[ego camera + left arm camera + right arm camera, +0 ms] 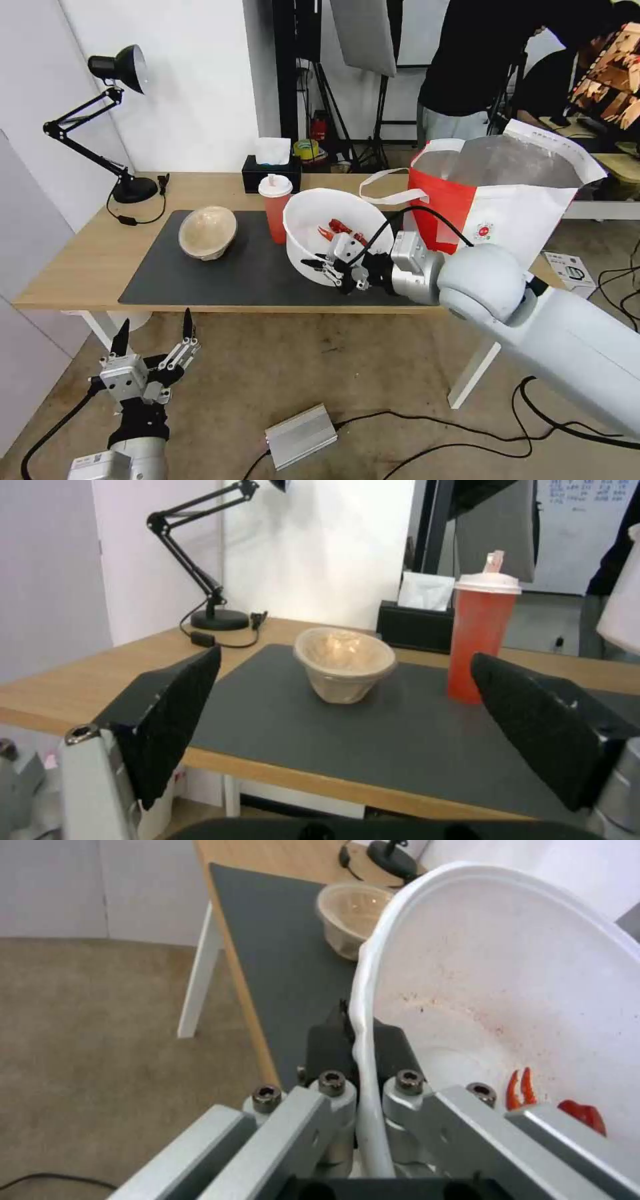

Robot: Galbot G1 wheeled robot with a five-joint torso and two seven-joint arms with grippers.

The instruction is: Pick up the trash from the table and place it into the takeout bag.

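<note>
My right gripper (pixel 319 264) is shut on the rim of the white bowl (pixel 337 230), which holds red food scraps (pixel 341 230) and tilts above the dark mat. In the right wrist view its black fingers (pixel 333 1045) pinch the bowl's rim (pixel 365 1040). The red drink cup (pixel 275 207) with a white lid stands just left of the bowl. The beige pulp bowl (pixel 207 231) stands upright on the mat farther left, also seen as the beige bowl (pixel 344 662) with the cup (pixel 481 637). The red-and-white takeout bag (pixel 497 193) stands open at the table's right end. My left gripper (pixel 155 333) hangs open in front of the table's front edge.
A black desk lamp (pixel 117 120) stands at the table's (pixel 80 260) back left, a black tissue box (pixel 270 170) behind the cup. Cables and a grey metal box (pixel 300 437) lie on the floor. A person stands behind the bag.
</note>
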